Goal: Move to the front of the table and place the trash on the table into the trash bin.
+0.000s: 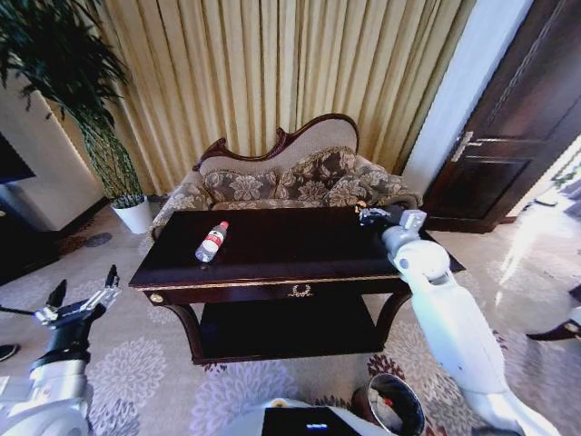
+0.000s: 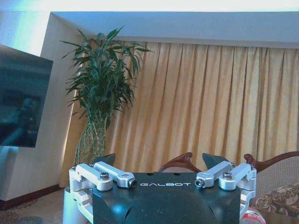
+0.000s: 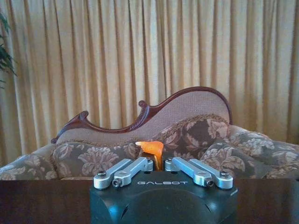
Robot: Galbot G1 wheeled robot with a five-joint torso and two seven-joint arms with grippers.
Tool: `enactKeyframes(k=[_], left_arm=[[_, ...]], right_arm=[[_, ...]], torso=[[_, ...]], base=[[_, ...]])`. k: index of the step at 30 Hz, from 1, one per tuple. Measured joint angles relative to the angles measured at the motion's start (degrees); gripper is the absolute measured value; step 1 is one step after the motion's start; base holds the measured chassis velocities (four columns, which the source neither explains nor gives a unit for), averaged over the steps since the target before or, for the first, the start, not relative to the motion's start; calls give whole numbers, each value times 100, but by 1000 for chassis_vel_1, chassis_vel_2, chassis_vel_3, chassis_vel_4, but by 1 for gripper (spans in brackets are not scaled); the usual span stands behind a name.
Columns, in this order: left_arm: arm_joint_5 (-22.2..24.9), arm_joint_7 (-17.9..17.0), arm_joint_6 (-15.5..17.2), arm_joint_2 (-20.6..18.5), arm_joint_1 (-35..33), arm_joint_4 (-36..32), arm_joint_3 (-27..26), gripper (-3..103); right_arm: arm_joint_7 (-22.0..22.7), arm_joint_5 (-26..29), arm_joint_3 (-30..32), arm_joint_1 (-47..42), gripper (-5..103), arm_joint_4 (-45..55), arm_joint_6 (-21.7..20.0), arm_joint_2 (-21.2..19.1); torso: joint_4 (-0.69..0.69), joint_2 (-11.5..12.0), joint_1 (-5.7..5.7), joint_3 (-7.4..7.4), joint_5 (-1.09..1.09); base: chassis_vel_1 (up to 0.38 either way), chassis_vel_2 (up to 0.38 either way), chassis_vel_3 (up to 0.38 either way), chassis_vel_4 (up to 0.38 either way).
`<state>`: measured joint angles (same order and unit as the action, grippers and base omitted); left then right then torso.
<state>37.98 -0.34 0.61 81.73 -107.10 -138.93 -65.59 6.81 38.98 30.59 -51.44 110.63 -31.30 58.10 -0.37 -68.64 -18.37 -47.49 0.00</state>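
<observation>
- Reaching over the far right part of the table (image 1: 272, 263), the right gripper (image 1: 367, 216) sits well above the dark top, near the back edge by the sofa (image 1: 300, 177).
- Right wrist view: the jaws are drawn together on an orange scrap (image 3: 151, 149), which stands up between the fingers (image 3: 125, 171); curtain (image 3: 140, 51) and sofa back fill the background.
- The orange scrap shows as a small bit in the head view, right at the right gripper's jaws.
- Bottle (image 1: 211, 242): clear plastic, red cap, red-white label. It lies on its side on the left half of the tabletop, cap end pointing toward the sofa, well apart from the right gripper.
- Left gripper (image 1: 86, 292): held above table height off the left front corner of the table, above the carpet, not touching anything. Jaws spread wide, nothing between them; the left wrist view shows both fingertips (image 2: 212, 161) apart against the curtain and potted plant (image 2: 100, 88).
- A red cap and a bit of clear bottle show at the lower corner of the left wrist view.
- Trash bin (image 1: 392, 404): round, dark, black inside, standing on the carpet in front of the table, toward its right side, just beside the right arm's lower segment.
- Table front carries a gold ornament (image 1: 300, 291) at centre; the lower shelf is dark.
- White scraps: cannot tell from these views.
</observation>
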Motion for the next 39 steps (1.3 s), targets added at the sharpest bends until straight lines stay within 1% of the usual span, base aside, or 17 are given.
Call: enactKeyframes(k=[2,11,19,30,34,37,39], left_arm=[[12,2,-4,-43,-13,8,-11,100],[40,8,-62,-85,-77,-9,-68,100],[50,59,-150,-25,-180,-91,-125,100],[41,82,-177,70,-225,-190,-112,100],[38,84,-184,80,-227,-196,-112,100],[36,84,-193,91,-229,-196,-120,100],[35,85,-196,91,-230,-196,-121,100]], right_arm=[[0,4,145,-147,7,99,15,9],[0,13,279,-305,7,187,27,36],[0,79,388,-402,7,211,34,14],[0,155,589,-593,7,350,46,-6],[0,27,624,-706,7,404,103,-1],[0,-166,671,-906,7,463,266,85],[0,-188,691,-966,7,474,286,112]], torso=[[1,0,-1,0,0],[0,0,0,0,0],[0,-2,3,1,1],[0,0,-1,-1,1],[0,0,0,0,1],[-1,-3,4,2,1],[0,-3,4,2,1]], base=[[45,-43,-30,64],[99,-107,-97,114],[144,-132,-140,127],[88,-117,-93,113],[105,-144,-93,163],[79,-48,-48,83],[0,0,0,0]])
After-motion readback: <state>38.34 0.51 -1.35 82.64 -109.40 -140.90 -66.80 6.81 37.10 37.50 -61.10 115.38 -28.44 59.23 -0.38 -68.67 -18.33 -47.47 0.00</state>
